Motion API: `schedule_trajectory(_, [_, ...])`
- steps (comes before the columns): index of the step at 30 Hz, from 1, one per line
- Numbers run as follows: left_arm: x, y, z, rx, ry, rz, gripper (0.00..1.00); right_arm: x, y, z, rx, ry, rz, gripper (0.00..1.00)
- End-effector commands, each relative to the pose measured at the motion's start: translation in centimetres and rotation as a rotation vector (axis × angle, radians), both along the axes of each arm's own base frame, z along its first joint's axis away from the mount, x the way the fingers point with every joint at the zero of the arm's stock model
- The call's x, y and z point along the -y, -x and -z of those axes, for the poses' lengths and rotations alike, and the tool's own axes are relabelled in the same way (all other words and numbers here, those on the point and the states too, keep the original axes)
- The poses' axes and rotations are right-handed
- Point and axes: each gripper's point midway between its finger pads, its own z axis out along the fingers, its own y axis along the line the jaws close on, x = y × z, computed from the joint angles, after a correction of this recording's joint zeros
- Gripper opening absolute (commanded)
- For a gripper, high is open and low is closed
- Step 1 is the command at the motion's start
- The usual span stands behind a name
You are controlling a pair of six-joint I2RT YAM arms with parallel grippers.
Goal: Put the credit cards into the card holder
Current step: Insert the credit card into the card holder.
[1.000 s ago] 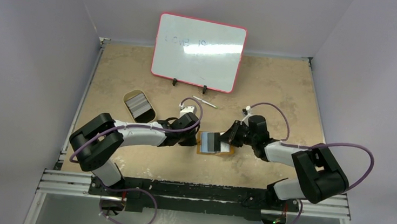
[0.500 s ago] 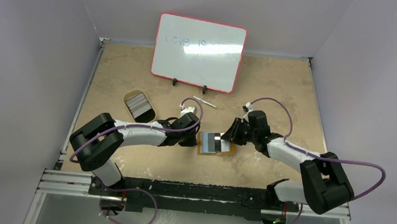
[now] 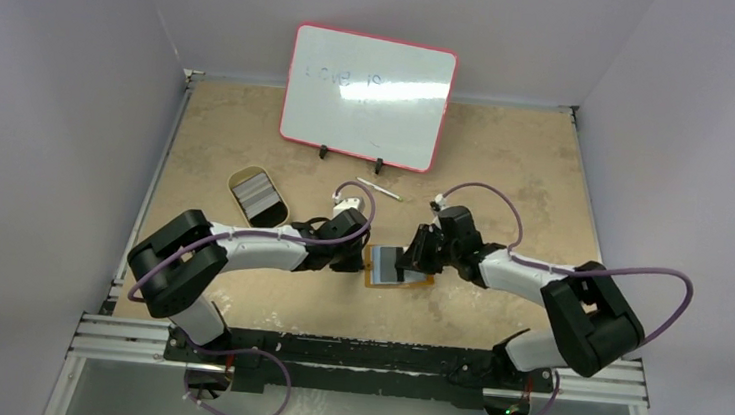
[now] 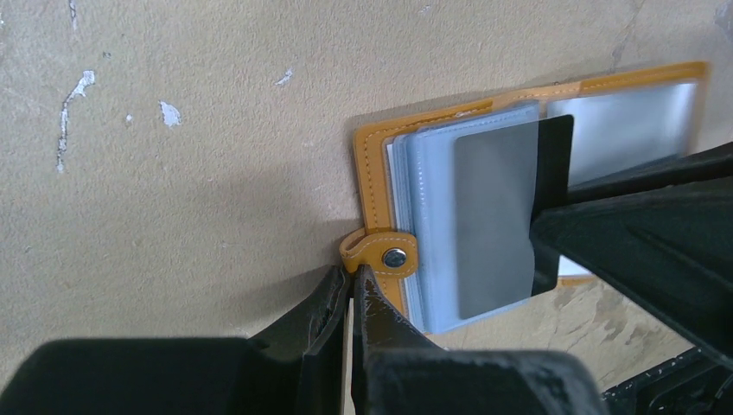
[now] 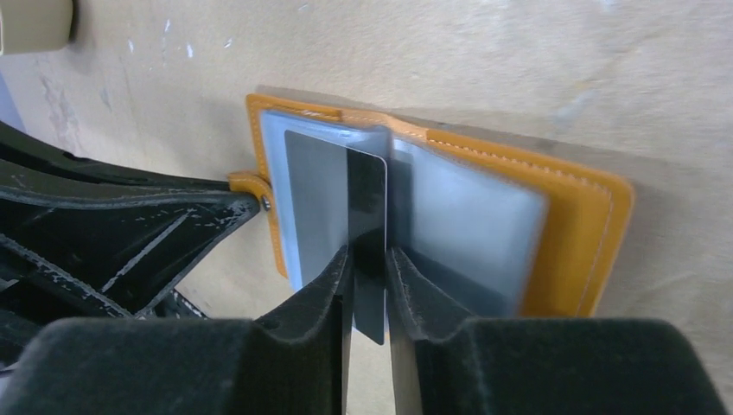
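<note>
The orange-tan card holder lies open mid-table, its bluish sleeves up. My left gripper is shut at the holder's left edge, its tips pinching the loop of the snap tab. My right gripper is slightly open around a black credit card. The card's left part sits inside a sleeve and looks grey there. Its right end is still outside, between my right fingers. No orange-yellow card shows.
An oval tan tin dish at the left holds flat grey and dark pieces. A slim pen lies behind the holder. A red-framed whiteboard stands at the back.
My right gripper has shifted slightly over the holder with the card, and the card now lies further into the sleeve. The left arm has not moved.
</note>
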Motion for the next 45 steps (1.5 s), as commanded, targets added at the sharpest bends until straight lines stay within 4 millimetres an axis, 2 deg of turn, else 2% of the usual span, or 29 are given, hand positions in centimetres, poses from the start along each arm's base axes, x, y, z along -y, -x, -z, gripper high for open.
schedule_trajectory(1, [-2.4, 1.9, 1.8, -0.064, -0.096, 0.019, 0.0, -2.8, -0.9, -2.0, 0.053, -0.046, -0.012, 0.19])
schedule_trajectory(4, [-2.7, 1.6, 1.7, -0.05, -0.115, 0.014, 0.0, -3.4, -0.8, -2.0, 0.046, -0.048, -0.02, 0.18])
schedule_trajectory(8, [-3.1, 1.1, 1.6, -0.038, -0.15, 0.012, 0.0, -2.6, 0.0, -1.2, 0.001, -0.01, -0.002, 0.24])
schedule_trajectory(11, [-3.7, 0.8, 0.8, -0.024, -0.166, -0.013, 0.0, -1.9, 0.1, -1.7, 0.007, 0.008, 0.021, 0.27])
schedule_trajectory(15, [-3.7, 0.0, -1.8, 0.025, -0.124, -0.056, 0.12, -1.4, 0.1, -2.8, 0.043, 0.016, 0.028, 0.27])
schedule_trajectory(18, [-2.3, -0.6, -4.1, 0.053, -0.043, -0.057, 0.17, -1.2, -0.1, -3.0, 0.061, 0.023, 0.029, 0.21])
schedule_trajectory(22, [0.7, -0.9, -7.4, 0.075, 0.129, -0.023, 0.27, -1.6, -0.1, -2.1, 0.06, 0.023, -0.001, 0.14])
schedule_trajectory(25, [2.7, -0.8, -9.0, 0.089, 0.256, 0.007, 0.32, -1.7, -0.2, -1.3, 0.059, 0.023, -0.013, 0.11])
schedule_trajectory(27, [3.3, -0.8, -8.9, 0.088, 0.293, 0.012, 0.34, -1.8, -0.6, -1.1, 0.075, 0.019, -0.004, 0.09])
schedule_trajectory(29, [3.5, -0.9, -8.0, 0.081, 0.278, 0.018, 0.36, -2.0, -0.5, -0.7, 0.068, 0.007, -0.004, 0.08])
schedule_trajectory(36, [2.5, -2.3, -5.8, 0.112, 0.209, -0.006, 0.41, -2.0, 0.1, 0.1, 0.053, -0.011, -0.004, 0.05])
schedule_trajectory(45, [2.8, -2.8, -6.1, 0.121, 0.233, -0.001, 0.42, -2.2, 0.5, 0.3, 0.046, -0.04, 0.0, 0.04])
